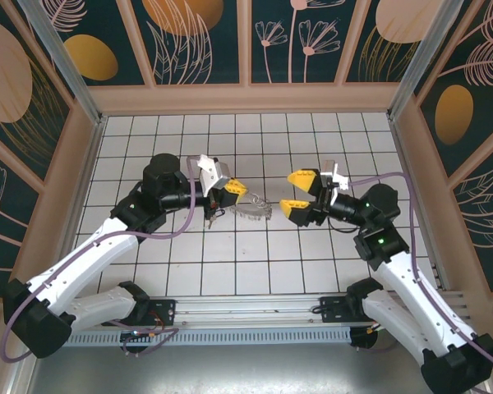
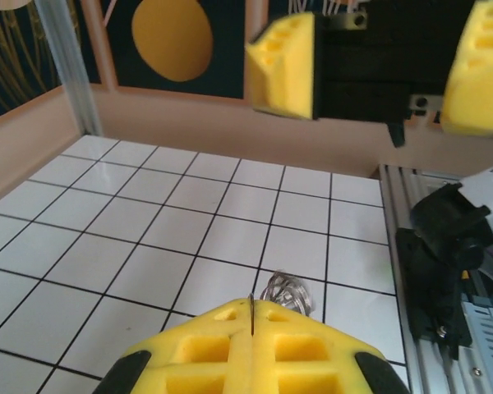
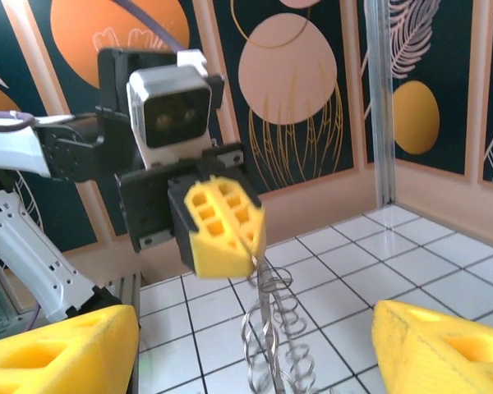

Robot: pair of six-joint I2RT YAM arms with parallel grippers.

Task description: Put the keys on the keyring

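In left end effector (image 3: 228, 236), the keyring (image 3: 268, 330).

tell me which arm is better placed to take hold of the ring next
Right: the right gripper is open and faces the ring, while the left gripper is already shut on it, holding it out.
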